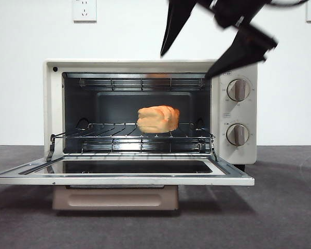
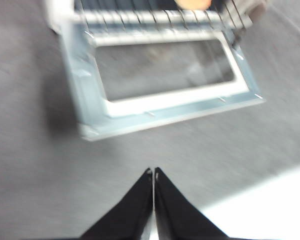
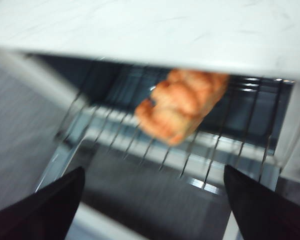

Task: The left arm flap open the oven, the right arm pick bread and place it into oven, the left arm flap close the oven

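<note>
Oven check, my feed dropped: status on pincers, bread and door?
Right pincer open, empty, above oven. Left pincer shut, off the door. Bread on rack; door down, nothing blocking.

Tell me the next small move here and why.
Probably the left gripper, fingers shut and off the open door, should come to the door's front edge to flap it up. The bread sits on the wire rack in the oven, and the open right gripper is empty, outside it.
</note>
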Controlling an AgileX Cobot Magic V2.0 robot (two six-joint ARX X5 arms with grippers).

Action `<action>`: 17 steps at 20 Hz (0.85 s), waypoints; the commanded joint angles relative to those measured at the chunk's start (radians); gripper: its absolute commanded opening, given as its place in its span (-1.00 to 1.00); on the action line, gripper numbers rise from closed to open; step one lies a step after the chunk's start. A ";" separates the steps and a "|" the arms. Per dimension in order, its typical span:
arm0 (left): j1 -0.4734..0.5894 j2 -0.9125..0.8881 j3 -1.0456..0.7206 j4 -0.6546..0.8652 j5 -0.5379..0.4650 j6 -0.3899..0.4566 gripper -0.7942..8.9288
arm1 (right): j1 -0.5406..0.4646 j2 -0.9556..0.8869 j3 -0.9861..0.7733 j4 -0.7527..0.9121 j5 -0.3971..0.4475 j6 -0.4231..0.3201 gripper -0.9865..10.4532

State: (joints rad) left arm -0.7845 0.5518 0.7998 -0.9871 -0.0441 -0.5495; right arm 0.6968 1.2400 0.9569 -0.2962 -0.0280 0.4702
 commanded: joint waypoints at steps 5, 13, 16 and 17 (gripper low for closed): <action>0.197 0.181 0.014 0.139 0.328 0.135 -0.82 | 0.013 -0.279 0.016 -0.248 -0.103 -0.192 -0.05; 0.648 0.436 -0.005 0.231 0.684 0.288 -0.82 | 0.013 -0.502 0.016 -0.465 -0.072 -0.203 -0.05; 0.766 0.459 -0.047 0.296 0.737 0.274 -0.82 | 0.013 -0.561 0.016 -0.544 -0.041 -0.207 -0.05; 0.797 0.455 -0.080 0.334 0.753 0.250 -0.82 | 0.013 -0.584 0.016 -0.568 -0.026 -0.207 -0.05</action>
State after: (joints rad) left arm 0.0139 1.0000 0.7204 -0.6575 0.6964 -0.2962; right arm 0.7006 0.6506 0.9569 -0.8734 -0.0559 0.2749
